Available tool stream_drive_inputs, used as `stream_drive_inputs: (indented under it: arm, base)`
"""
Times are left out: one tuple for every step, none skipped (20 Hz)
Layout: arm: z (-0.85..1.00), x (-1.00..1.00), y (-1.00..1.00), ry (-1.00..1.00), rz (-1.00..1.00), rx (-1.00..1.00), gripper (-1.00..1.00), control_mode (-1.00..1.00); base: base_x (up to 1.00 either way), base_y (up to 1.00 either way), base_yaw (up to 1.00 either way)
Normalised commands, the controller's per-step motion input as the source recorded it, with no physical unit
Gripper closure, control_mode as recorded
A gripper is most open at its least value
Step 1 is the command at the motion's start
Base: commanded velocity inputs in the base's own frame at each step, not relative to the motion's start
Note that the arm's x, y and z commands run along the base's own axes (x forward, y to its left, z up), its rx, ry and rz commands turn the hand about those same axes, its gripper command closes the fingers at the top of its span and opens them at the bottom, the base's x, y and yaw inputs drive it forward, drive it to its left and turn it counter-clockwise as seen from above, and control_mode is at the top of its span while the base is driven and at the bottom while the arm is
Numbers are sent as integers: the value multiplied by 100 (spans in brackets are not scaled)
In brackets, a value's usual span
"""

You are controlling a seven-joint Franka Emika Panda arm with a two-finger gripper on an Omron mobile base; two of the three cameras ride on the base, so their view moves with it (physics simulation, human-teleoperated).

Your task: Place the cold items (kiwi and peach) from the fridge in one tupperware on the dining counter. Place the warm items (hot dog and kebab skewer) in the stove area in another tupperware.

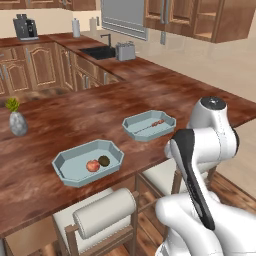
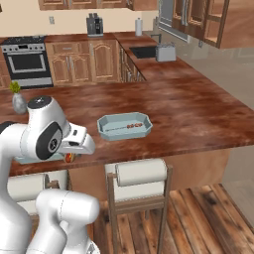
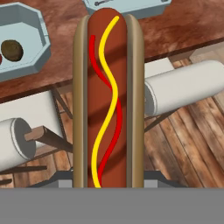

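Though gripped, hot dog [image 3: 108,100] lengthwise along gripper [image 3: 108,181].

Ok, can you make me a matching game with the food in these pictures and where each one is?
Things:
1. hot dog
2. kiwi
3. kebab skewer
4. peach

Places:
A. alone in the farther tupperware
B. held up by the gripper, over the stools
C. in the nearer tupperware, the dark brown one
D. in the nearer tupperware, the orange-red one

Pairs: 1-B, 2-C, 3-A, 4-D
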Motion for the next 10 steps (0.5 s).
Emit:
stream_drive_inputs:
  arm:
    - [0, 0, 0, 0, 0, 0, 100, 100]
    - [0, 0, 0, 0, 0, 0, 100, 100]
    - [0, 0, 0, 0, 0, 0, 100, 100]
    - [0, 0, 0, 0, 0, 0, 100, 100]
    - [0, 0, 0, 0, 0, 0, 100, 100]
    - [0, 0, 0, 0, 0, 0, 100, 100]
    - [0, 0, 0, 0, 0, 0, 100, 100]
    - [0, 0, 0, 0, 0, 0, 100, -100]
    - [0, 19, -10, -13, -1, 15, 100, -100]
    - [0, 54, 0, -7, -2, 14, 100, -100]
  base:
    - [16, 0, 0]
    - [9, 0, 0]
    - [0, 0, 0]
    - [0, 0, 0]
    - [0, 0, 0]
    - [0, 0, 0]
    - [0, 0, 0]
    - [0, 0, 0]
    - [0, 0, 0]
    - [0, 0, 0]
